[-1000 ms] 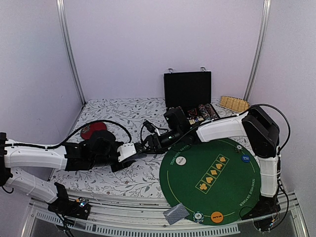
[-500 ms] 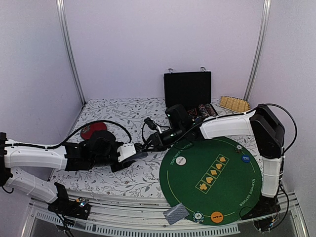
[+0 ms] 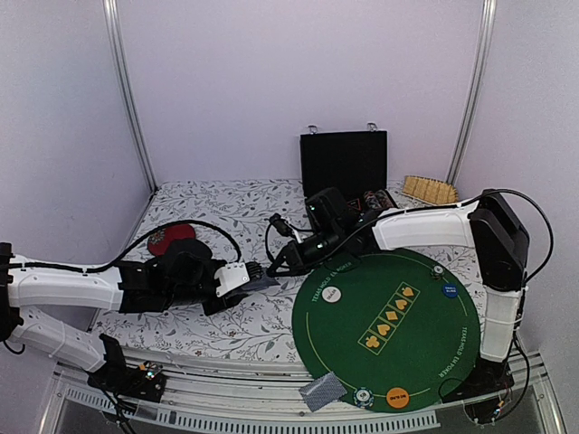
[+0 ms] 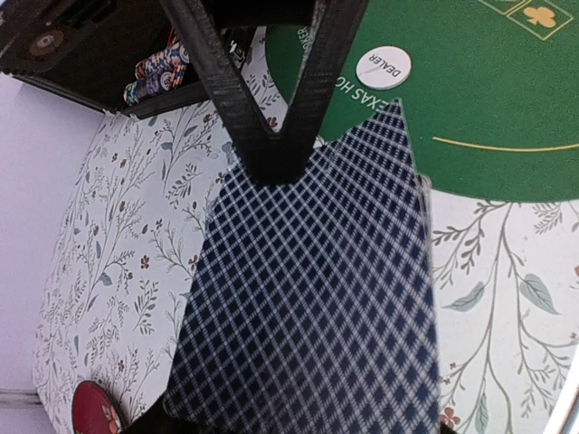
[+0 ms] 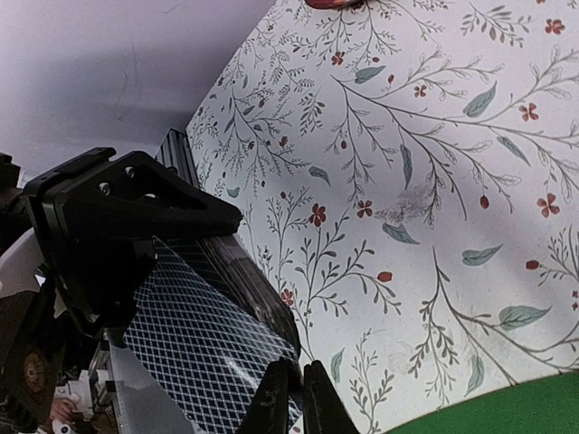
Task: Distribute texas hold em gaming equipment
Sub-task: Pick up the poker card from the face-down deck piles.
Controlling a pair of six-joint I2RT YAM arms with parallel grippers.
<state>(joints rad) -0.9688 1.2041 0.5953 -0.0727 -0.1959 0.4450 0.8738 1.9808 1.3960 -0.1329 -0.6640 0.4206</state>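
Two arms reached over floral cloth (image 3: 226, 203), left of green mat (image 3: 398, 353). Part-open left gripper (image 3: 253, 273) held card deck (image 4: 308, 298), blue-grey backs up. Nearly closed right gripper (image 5: 292, 398) pinched top card (image 5: 199, 362) edge. White dealer disc (image 4: 384, 66) lay on mat.

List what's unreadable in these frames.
Card faces: the deck shows only backs in both wrist views.
Blue disc lettering: too small, top view.
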